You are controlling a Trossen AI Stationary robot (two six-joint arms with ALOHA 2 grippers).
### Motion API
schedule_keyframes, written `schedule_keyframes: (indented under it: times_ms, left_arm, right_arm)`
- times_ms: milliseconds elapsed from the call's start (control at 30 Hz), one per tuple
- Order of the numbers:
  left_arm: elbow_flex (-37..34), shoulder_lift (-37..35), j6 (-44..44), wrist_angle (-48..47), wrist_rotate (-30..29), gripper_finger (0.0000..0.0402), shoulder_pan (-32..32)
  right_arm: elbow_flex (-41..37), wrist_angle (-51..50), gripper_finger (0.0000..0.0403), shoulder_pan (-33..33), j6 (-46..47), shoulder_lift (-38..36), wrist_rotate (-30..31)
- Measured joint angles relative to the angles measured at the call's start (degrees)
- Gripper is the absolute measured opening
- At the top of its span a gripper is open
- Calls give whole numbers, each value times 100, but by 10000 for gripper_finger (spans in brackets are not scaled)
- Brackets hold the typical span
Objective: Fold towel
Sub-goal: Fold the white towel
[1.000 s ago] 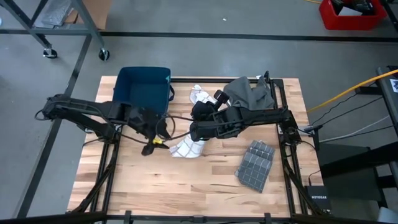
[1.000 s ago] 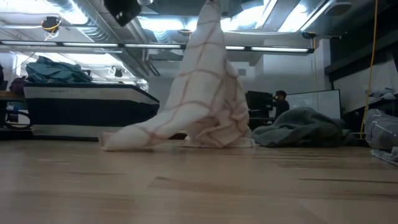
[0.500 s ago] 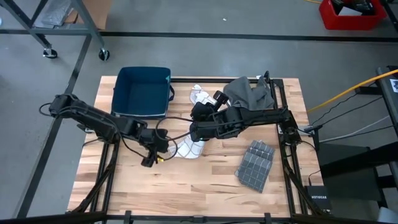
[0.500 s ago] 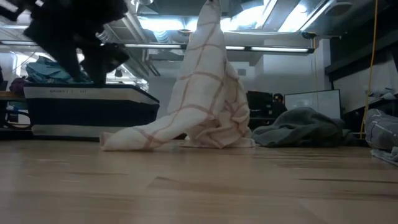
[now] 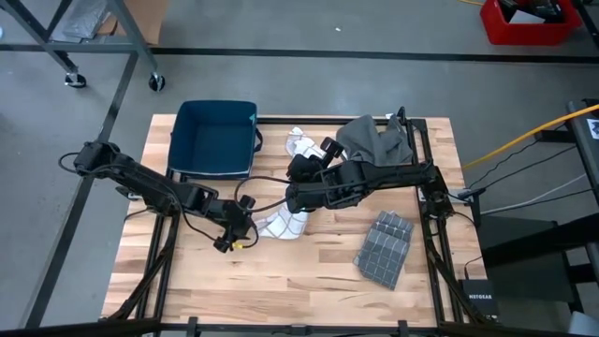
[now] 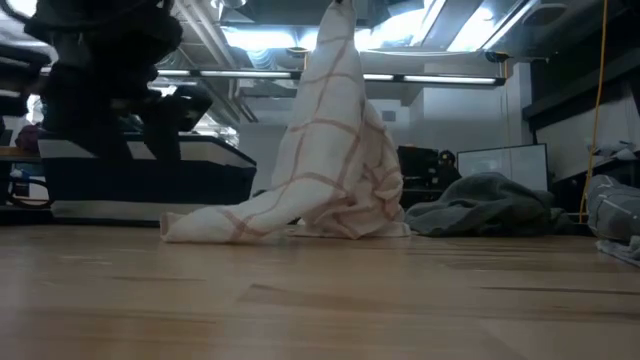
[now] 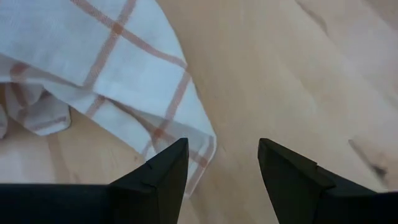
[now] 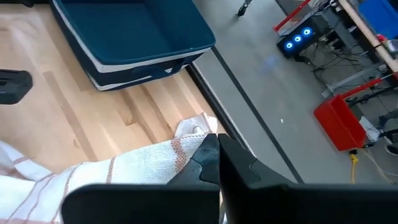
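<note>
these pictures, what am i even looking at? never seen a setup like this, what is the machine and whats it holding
It is a robot with two dark arms at a wooden table, each ending in a two-finger claw. One picture looks straight down, one looks level across the tabletop, and two come from cameras on the wrists. The right claw is shut on a white checked towel, lifting one part so it hangs like a tent while the rest lies on the wood. The left claw is open, low over the table at the towel's loose corner, holding nothing. Also on the table: a blue bin, a grey cloth heap and a folded grey towel.
</note>
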Motion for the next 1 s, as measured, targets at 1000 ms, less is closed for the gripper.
schedule_keyframes:
  times_ms: [1000]
  left_arm:
    - [-7,1803,141,1233,-469,183,349]
  right_arm:
    - [2,576,0,0,-281,0,-512]
